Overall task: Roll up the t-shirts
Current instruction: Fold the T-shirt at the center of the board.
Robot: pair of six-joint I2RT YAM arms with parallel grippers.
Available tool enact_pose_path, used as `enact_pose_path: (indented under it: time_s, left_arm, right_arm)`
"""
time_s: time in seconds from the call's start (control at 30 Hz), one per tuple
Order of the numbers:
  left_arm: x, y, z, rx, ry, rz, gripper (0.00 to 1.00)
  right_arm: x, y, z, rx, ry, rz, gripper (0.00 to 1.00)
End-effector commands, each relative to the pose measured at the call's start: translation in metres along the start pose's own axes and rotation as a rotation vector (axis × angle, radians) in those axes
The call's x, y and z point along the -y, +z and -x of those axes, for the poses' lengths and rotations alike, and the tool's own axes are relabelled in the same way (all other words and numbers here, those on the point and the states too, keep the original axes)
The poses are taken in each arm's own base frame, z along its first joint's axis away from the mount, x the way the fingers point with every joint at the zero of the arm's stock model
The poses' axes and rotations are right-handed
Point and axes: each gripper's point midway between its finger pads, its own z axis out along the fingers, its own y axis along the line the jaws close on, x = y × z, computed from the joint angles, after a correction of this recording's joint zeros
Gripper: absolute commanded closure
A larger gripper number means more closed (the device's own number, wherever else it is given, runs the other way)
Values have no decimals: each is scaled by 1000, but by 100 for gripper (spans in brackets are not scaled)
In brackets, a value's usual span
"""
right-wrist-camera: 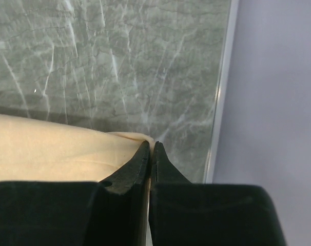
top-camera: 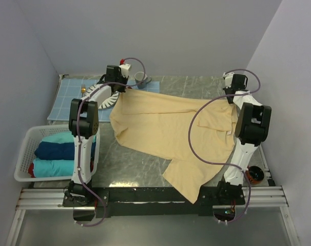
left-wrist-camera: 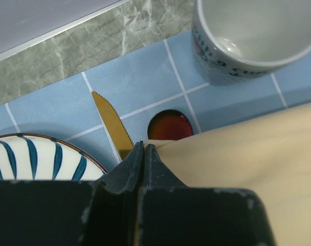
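Observation:
A large pale yellow-tan t-shirt (top-camera: 166,128) lies spread across the marble table, stretched between my two grippers at its far corners. My left gripper (top-camera: 123,90) is shut on the shirt's far left corner (left-wrist-camera: 232,154), over the blue placemat; its jaws (left-wrist-camera: 145,146) pinch the cloth edge. At the far right, my right gripper (top-camera: 231,97) is shut on the other corner (right-wrist-camera: 58,148), with the cloth edge caught between its tips (right-wrist-camera: 151,145). A teal t-shirt (top-camera: 55,138) and a navy t-shirt (top-camera: 63,150) lie folded in a basket on the left.
The white basket (top-camera: 22,154) stands at the left near edge. On the blue grid placemat (left-wrist-camera: 140,82) are a striped plate (left-wrist-camera: 37,159), a gold knife (left-wrist-camera: 112,125), a mug (left-wrist-camera: 248,46) and a small red-brown disc (left-wrist-camera: 170,125). A black round object (top-camera: 255,174) sits near the right arm's base.

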Motion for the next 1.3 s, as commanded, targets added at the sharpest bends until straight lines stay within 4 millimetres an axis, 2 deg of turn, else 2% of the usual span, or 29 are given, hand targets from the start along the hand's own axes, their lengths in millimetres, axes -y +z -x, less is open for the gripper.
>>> enact_pose_path:
  time_s: [0.0,0.1,0.13,0.2,0.23,0.27,0.3,0.33,0.37,0.4,0.43,0.47,0.53,0.57,0.6,0.63,0.67,0.7,0.73,0.77,0.9,0.97,1.13,1.27]
  left_arm:
    - [-28,-3,26,52,-40,90,94]
    - [-31,-2,31,64,-56,109,88]
    - [-32,-2,32,67,-65,116,79]
    - [-34,-5,36,74,-77,125,69]
    - [-34,-8,39,77,-92,130,61]
    - [-35,-16,48,93,-100,141,59]
    - [-35,-22,53,100,-110,143,56]
    - [-34,-27,58,107,-131,142,50]
    - [-34,-42,76,143,-134,140,47]
    - [-32,-49,77,143,-139,137,46]
    - [-29,-56,80,147,-180,133,43]
    - [-28,-73,92,168,-190,131,42]
    - [-16,-85,78,120,-227,96,41]
    - [-11,-101,85,130,-234,81,41]
    - [1,-103,66,83,-250,38,41]
    - [10,-114,67,75,-249,15,43]
    - [19,-118,55,35,-257,-11,43]
    - [32,-120,37,-11,-270,-61,43]
    - [44,-124,33,-27,-269,-104,44]
    - [51,-126,20,-74,-274,-127,45]
    - [60,-124,-3,-145,-285,-100,44]
    - [63,-128,-5,-154,-291,-109,43]
    - [70,-124,-47,-277,-362,-126,47]
    - [69,-116,-57,-297,-378,-115,50]
  right_arm:
    - [25,6,25,51,-10,-111,100]
    - [26,13,22,44,-20,-127,100]
    - [26,15,20,38,-20,-135,100]
    - [27,18,22,41,-11,-140,100]
    - [30,16,25,44,-5,-150,91]
    - [35,11,35,66,17,-162,80]
    - [37,5,42,79,34,-168,61]
    - [40,-2,49,95,50,-173,52]
    - [49,-17,64,131,82,-191,45]
    - [50,-25,68,137,90,-192,38]
    - [51,-33,75,147,101,-193,36]
    - [56,-47,88,173,132,-198,34]
    - [49,-60,88,166,150,-157,29]
    - [45,-72,86,172,171,-135,29]
    - [33,-76,83,166,167,-85,29]
    - [23,-80,80,160,161,-56,28]
    - [11,-86,67,129,167,-17,28]
    - [-3,-90,66,138,169,59,28]
    - [-14,-94,61,129,175,103,28]
    - [-27,-98,47,96,166,154,28]
    - [-62,-108,20,23,113,305,27]
    - [-75,-118,8,5,75,375,27]
    - [-86,-131,-9,-45,36,437,27]
    - [-88,-140,-10,-67,63,457,27]
